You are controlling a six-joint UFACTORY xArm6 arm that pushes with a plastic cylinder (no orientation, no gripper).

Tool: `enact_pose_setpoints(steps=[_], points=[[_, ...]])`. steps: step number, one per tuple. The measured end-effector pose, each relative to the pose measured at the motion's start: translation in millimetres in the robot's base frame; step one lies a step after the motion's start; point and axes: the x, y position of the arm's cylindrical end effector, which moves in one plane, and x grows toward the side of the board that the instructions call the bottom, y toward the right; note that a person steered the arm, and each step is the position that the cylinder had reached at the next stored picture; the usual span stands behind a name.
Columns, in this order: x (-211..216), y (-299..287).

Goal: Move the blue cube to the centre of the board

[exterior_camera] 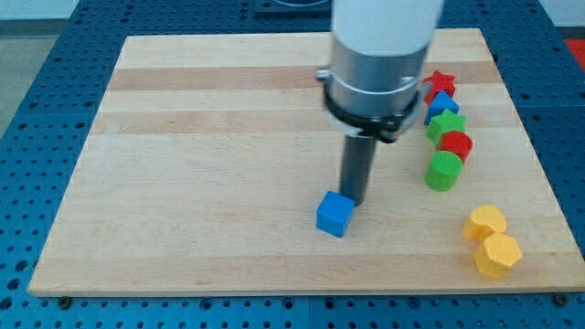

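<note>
Blue cube [335,215] sits well near of board centre and slightly right of the mid-line, so it looks some way off. What's left, by my read: a longish push toward the far side and a touch left to seat it on centre. Not done yet.

Cube itself: solid mid-blue, small, sharp-edged, flat on the board, turned a little so one corner points toward the near edge. Top face lighter than the sides. No damage or marks I can see.

My tip [354,199] is at the cube's far-right upper edge, touching or just beside it; can't tell for certain which. From that side a push would send the cube near-left, away from centre, so I judge the tip needs to come round to the near side first.

End effector: a plain rod, no jaws, nothing to open or close, holding nothing.

Further out, well apart from the cube on the right: a tight cluster of red star [441,84], a second blue block [442,103], green block [446,124], red cylinder [455,144], green cylinder [444,171]. Two yellow blocks [491,239] near the right near corner, touching each other.

All sit on the wooden board [183,183], on the blue bench [37,73].
</note>
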Motion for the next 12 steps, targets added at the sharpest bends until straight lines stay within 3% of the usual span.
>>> enact_pose_setpoints(steps=[2, 3, 4, 5, 6, 7, 8, 9, 10, 12], points=[[31.8, 37.7], [66.6, 9.2], [51.7, -47.0], [-22.0, -60.2], [-55.1, -87.5], [8.0, -106.8], [83.8, -73.6], [78.2, 0.7], [47.5, 31.9], [16.5, -26.1]])
